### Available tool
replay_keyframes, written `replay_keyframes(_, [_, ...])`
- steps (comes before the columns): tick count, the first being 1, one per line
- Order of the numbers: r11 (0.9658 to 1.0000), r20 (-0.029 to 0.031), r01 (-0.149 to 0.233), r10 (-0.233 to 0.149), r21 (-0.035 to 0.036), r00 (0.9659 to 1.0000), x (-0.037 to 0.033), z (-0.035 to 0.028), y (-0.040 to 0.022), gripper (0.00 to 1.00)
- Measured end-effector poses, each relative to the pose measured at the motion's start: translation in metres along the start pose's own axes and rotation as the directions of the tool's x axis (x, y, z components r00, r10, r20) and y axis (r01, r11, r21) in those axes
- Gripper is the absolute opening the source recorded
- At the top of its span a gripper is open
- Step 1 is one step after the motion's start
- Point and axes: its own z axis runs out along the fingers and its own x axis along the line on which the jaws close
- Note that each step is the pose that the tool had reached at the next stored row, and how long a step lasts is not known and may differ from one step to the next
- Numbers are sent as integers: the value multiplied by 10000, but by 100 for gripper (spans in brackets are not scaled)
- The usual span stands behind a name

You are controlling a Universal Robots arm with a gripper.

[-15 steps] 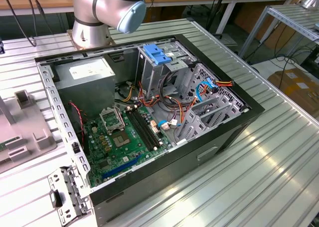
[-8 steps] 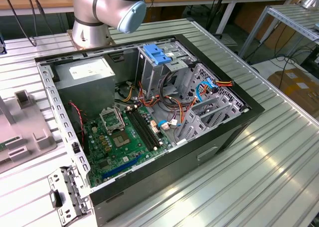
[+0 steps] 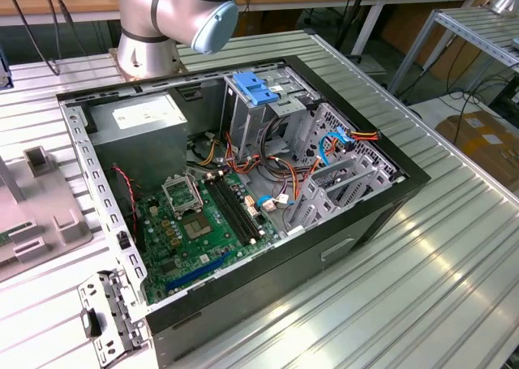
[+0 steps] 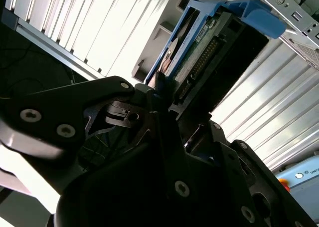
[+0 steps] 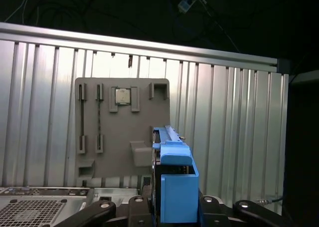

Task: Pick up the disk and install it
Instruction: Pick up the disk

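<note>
Your gripper (image 5: 173, 213) is clamped on the disk (image 5: 175, 179), its jaws pressing the blue side rails in the first wrist view. The disk hangs edge-on over the ribbed table (image 5: 234, 112). The grey fixture plate (image 5: 114, 137) lies beyond it, near the table's edge, and the open computer case (image 3: 243, 182) stands mid-table.

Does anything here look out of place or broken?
Nothing looks broken. One metal bracket juts out onto the table at a corner of the open computer case; attached or loose, I cannot tell. The disk sits clamped in the gripper.
</note>
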Motion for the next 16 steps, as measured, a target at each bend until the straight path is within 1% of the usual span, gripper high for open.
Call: replay_keyframes(16, [10000,0,0,0,0,10000,61,-14,-64,36])
